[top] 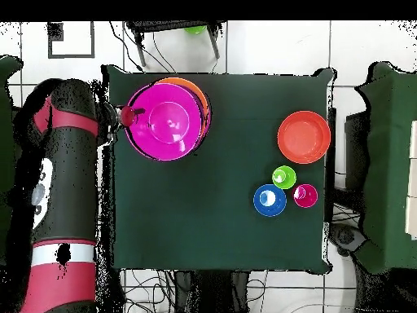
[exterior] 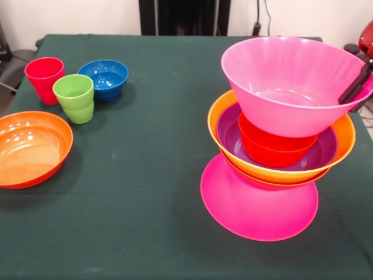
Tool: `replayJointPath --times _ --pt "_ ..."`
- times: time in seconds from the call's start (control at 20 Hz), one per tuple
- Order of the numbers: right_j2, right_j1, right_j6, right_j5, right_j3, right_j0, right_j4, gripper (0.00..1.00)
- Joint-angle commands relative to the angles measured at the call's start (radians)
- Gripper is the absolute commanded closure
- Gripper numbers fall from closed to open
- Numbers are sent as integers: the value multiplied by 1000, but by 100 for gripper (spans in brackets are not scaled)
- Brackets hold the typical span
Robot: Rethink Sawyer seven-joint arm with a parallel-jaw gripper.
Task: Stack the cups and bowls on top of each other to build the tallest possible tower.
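Pink top bowl is held tilted over the tower near the table's edge, my pincer pinching its rim, and letting go off-centre could, I judge, topple it.

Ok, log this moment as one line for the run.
gripper: shut on top pink bowl rim | tower: five bowls, pink bowl tilted above it | loose: two cups, blue bowl, orange bowl
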Motion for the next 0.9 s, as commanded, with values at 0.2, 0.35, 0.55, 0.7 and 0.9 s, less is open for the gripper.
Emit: replayJointPath --times 0.2,0.35,0.55,0.7,0.9 --pt "40 13 102 25 -37 -23 16 100" --pt "38 26 110 18 -49 -25 16 100" --pt "37 33 103 3 -51 -34 11 100" --pt "36 37 100 -2 -48 -38 9 100" --pt "32 33 99 -3 -37 -36 6 100"
